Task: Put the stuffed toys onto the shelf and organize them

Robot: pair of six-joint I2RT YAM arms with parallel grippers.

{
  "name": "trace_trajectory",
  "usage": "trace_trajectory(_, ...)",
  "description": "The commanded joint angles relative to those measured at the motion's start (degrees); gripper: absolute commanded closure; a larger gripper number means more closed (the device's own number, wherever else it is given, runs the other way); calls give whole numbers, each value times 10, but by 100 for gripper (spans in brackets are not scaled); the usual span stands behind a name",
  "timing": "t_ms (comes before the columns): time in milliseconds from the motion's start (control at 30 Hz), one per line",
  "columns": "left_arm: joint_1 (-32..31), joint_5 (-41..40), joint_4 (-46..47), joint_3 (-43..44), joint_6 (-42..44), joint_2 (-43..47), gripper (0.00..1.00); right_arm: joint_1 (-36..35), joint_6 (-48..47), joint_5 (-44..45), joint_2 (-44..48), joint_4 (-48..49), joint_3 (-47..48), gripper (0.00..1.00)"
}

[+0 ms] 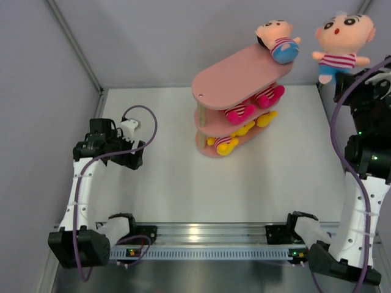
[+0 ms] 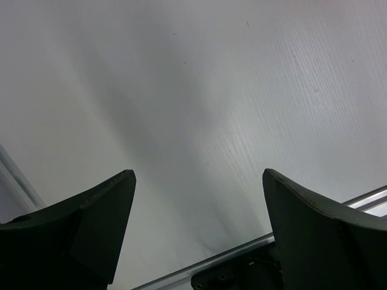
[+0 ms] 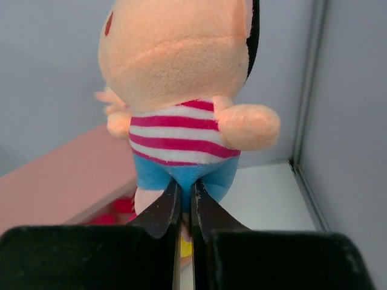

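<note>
The pink three-tier shelf [image 1: 235,76] stands at the far middle of the table. A peach-headed striped toy [image 1: 278,40] lies on the right end of its top board. Pink striped toys [image 1: 253,104] sit on the middle board and yellow ones [image 1: 241,134] on the bottom board. My right gripper [image 1: 339,79] is shut on the blue bottom of another peach-headed striped toy [image 1: 341,43], held upright in the air to the right of the shelf. In the right wrist view the gripper [image 3: 185,193] pinches that toy [image 3: 181,90]. My left gripper [image 1: 131,155] is open and empty at the left; in its wrist view the gripper [image 2: 198,176] faces bare table.
Grey enclosure walls [image 1: 36,91] close in the table at left, back and right. A metal rail [image 1: 201,235] with the arm bases runs along the near edge. The shelf's top board [image 3: 54,181] shows to the left of the held toy in the right wrist view.
</note>
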State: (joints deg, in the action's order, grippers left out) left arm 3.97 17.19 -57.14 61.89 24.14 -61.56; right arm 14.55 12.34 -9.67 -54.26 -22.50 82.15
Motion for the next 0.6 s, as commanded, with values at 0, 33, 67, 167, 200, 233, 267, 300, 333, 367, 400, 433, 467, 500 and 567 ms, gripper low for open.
trace_trajectory(0, -3, 14, 2, 25, -4, -2, 8, -16, -50, -182, -63, -46, 140, 100)
trace_trajectory(33, -2, 14, 2, 26, -4, -3, 8, -23, -61, -202, -81, -56, 170, 100)
trace_trajectory(67, -2, 14, 2, 27, -5, -2, 8, -35, -70, -218, -100, -70, 199, 100)
trace_trajectory(167, -3, 17, 2, 25, -8, -4, 8, -163, -151, -184, -189, -178, 331, 100)
trace_trajectory(200, -3, 17, 2, 23, -10, -2, 8, -192, -168, -171, -238, -199, 387, 100)
trace_trajectory(233, -3, 18, 2, 23, -11, -3, 8, -206, -166, -177, -260, -225, 409, 100)
trace_trajectory(267, -2, 17, 2, 23, -13, -2, 8, -217, -159, -187, -280, -228, 425, 100)
trace_trajectory(300, -3, 16, 1, 19, -14, -2, 8, -219, -139, -205, -306, -224, 434, 100)
trace_trajectory(333, -3, 14, 2, 18, -14, -1, 8, -220, -130, -209, -317, -210, 434, 100)
trace_trajectory(367, -2, 12, 2, 17, -13, 1, 8, -225, -128, -208, -324, -203, 432, 100)
trace_trajectory(400, -2, 10, 2, 16, -12, 1, 8, -227, -99, -214, -335, -193, 423, 100)
trace_trajectory(433, -3, 7, 2, 16, -10, 1, 8, -229, -90, -216, -340, -176, 417, 100)
trace_trajectory(467, -3, 3, 2, 15, -9, 1, 8, -233, -83, -216, -345, -171, 412, 100)
trace_trajectory(500, -3, 2, 2, 15, -9, 1, 8, -234, -74, -216, -355, -168, 406, 100)
trace_trajectory(567, -2, -1, 3, 15, -7, 0, 8, -236, -65, -214, -361, -164, 401, 100)
